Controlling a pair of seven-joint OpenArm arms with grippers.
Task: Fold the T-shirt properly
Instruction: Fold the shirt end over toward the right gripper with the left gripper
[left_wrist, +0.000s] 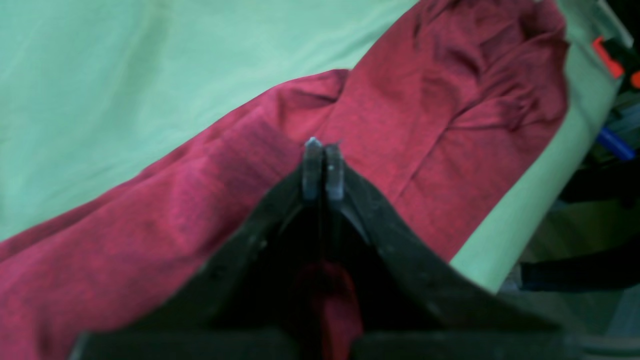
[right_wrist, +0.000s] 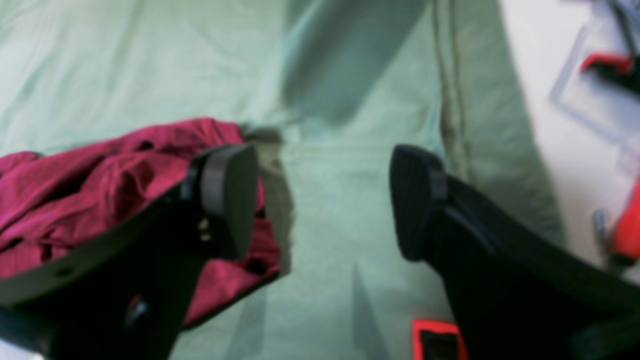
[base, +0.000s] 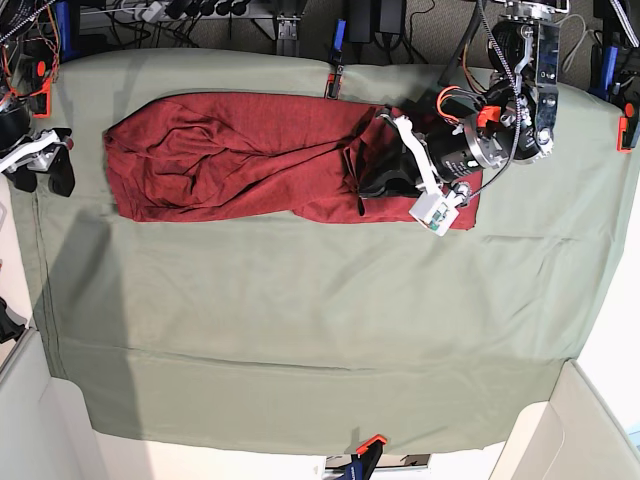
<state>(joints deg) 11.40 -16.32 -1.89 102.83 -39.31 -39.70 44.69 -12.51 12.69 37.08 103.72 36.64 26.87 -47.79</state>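
From my remote seat, base view, working left to right with the T-shirt (base: 230, 160) as my landmark.

Far left of the shirt, off its end: the right gripper (base: 48, 168), moving over the edge of the sage-green cloth sheet (base: 300, 320). In its own wrist view I see the right gripper (right_wrist: 322, 200) with jaws spread wide, nothing between them but bare sheet. The T-shirt (right_wrist: 90, 185) lies bunched behind one finger there; I cannot tell whether that finger touches it. A shadow falls across the sheet beyond the jaws.

The shirt itself: dark brick-red, stretched as a long wrinkled band across the upper part of the sheet, not flat, with folds gathered along its length.

At the shirt's right end: the left arm (base: 520, 90) comes down over the cloth, and its wrist housing hides much of that end. In the wrist view the left gripper (left_wrist: 323, 150) has its jaws pressed together, tips in the air over the T-shirt (left_wrist: 150, 225). A bit of red shows inside the gripper body lower down, so it appears pinched on the fabric.

Above the shirt, past the sheet's far edge: cables and black clamps with orange parts (base: 334, 85). One more orange clamp (base: 368, 445) sits at the near edge.

Labels or writing: none I can read; the wrist views are blurred.
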